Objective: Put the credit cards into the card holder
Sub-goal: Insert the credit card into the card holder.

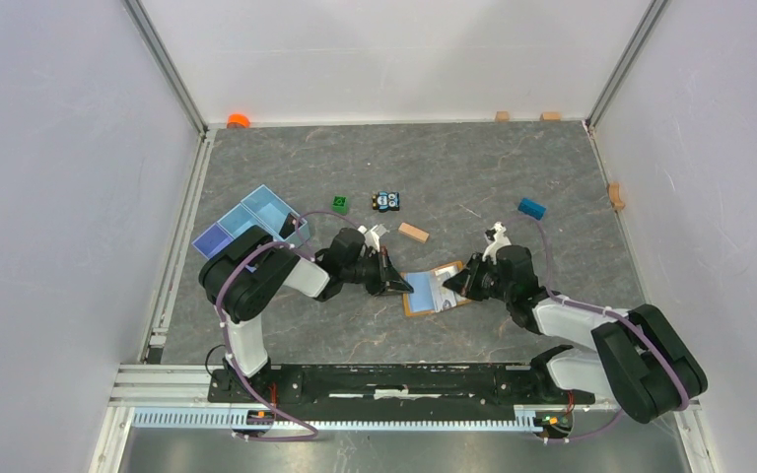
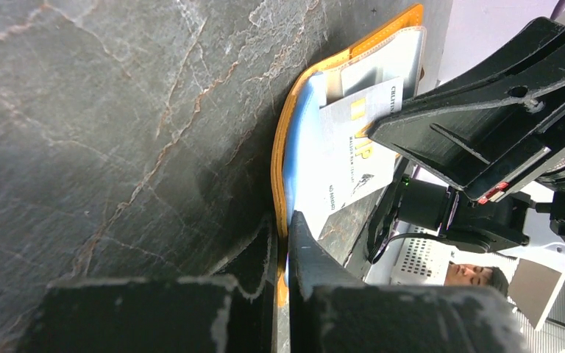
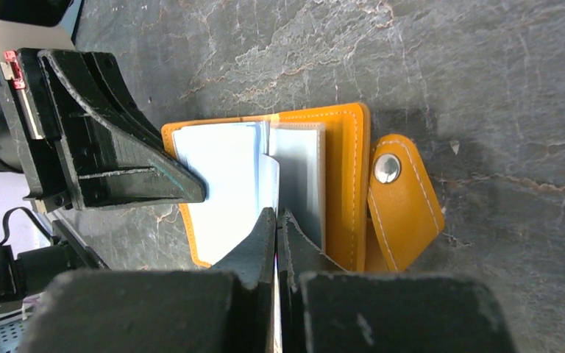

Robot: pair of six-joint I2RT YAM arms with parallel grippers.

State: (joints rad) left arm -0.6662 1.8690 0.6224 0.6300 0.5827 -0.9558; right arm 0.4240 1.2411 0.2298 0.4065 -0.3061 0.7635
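Observation:
The orange card holder lies open on the grey table between both arms, pale pockets up. My left gripper is shut on its left edge; in the left wrist view the fingers pinch the orange cover together with a light blue card or page. My right gripper is at the holder's right half. In the right wrist view it is shut on a thin pale card seen edge-on, standing at the pockets. The left wrist view shows that card, grey-white with a gold chip. No dark card is in view.
The holder's snap strap lies open to the right. Behind the arms are a light blue divided tray, a green cube, a toy car, a wooden block and a small blue block. White walls enclose the table.

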